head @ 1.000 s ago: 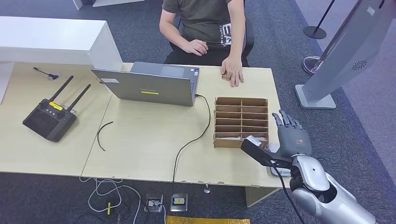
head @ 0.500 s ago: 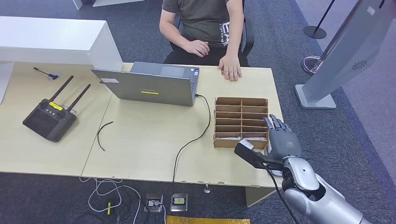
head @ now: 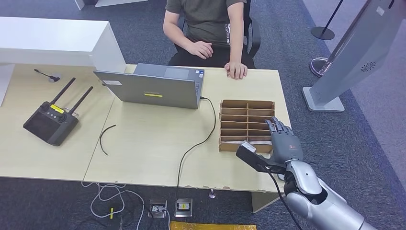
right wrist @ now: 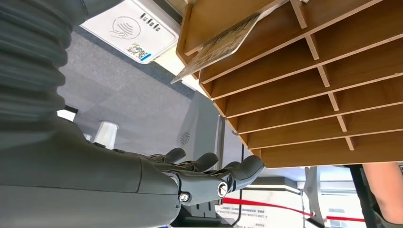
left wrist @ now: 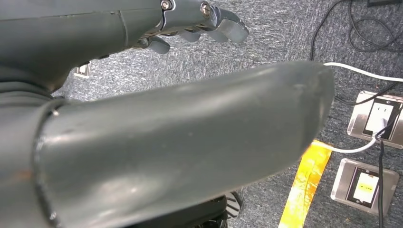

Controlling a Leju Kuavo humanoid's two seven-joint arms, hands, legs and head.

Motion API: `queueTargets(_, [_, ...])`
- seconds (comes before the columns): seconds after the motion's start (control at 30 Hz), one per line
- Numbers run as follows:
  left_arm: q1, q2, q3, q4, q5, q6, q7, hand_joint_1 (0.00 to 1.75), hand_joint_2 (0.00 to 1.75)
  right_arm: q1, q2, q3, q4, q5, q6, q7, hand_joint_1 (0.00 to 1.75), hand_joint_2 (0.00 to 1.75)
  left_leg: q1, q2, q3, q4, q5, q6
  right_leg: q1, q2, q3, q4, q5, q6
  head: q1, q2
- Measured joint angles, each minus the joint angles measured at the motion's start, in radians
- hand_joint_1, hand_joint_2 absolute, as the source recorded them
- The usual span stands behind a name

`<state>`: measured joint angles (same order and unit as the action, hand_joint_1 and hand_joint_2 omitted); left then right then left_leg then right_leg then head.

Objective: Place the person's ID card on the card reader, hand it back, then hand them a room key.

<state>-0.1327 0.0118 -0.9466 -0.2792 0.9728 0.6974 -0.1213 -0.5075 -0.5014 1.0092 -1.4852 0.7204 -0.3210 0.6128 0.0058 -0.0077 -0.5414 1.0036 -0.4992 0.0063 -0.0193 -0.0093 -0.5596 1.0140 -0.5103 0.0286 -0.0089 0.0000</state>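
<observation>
A wooden slotted box (head: 247, 111) stands on the table's right side. A card (head: 238, 142) leans in its nearest slot, and the right wrist view shows this card (right wrist: 223, 42) sticking out of the box (right wrist: 304, 71). Next to the box lies the white card reader (right wrist: 127, 24). My right hand (head: 284, 142) hovers over the box's near right corner, fingers (right wrist: 237, 171) spread and holding nothing. My left hand (left wrist: 190, 19) hangs over the floor, fingers loosely apart and empty. The person's hand (head: 236, 71) rests flat at the table's far edge.
A grey laptop (head: 153, 88) stands mid-table, its black cable (head: 201, 141) running to the near edge. A black controller with antennas (head: 50, 122) lies at the left. A white kiosk (head: 354, 52) stands on the floor to the right. Floor sockets (left wrist: 370, 180) sit below the table.
My right hand has moved left and down, from beside the box to over its near right corner. The person's hand has drawn back toward the table's far edge.
</observation>
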Motion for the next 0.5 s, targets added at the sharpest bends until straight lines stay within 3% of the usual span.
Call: queueTargets(0.5, [-0.002,0.0,0.0,0.0,0.003,-0.002,0.011,0.0,0.0,-0.01,0.016,0.013,0.035,-0.023,-0.007,-0.014,0.0,1.75,0.0,0.0,0.0,0.0,0.0,0.0,0.0,0.0,0.0,0.0,0.0,0.0,0.0,0.0])
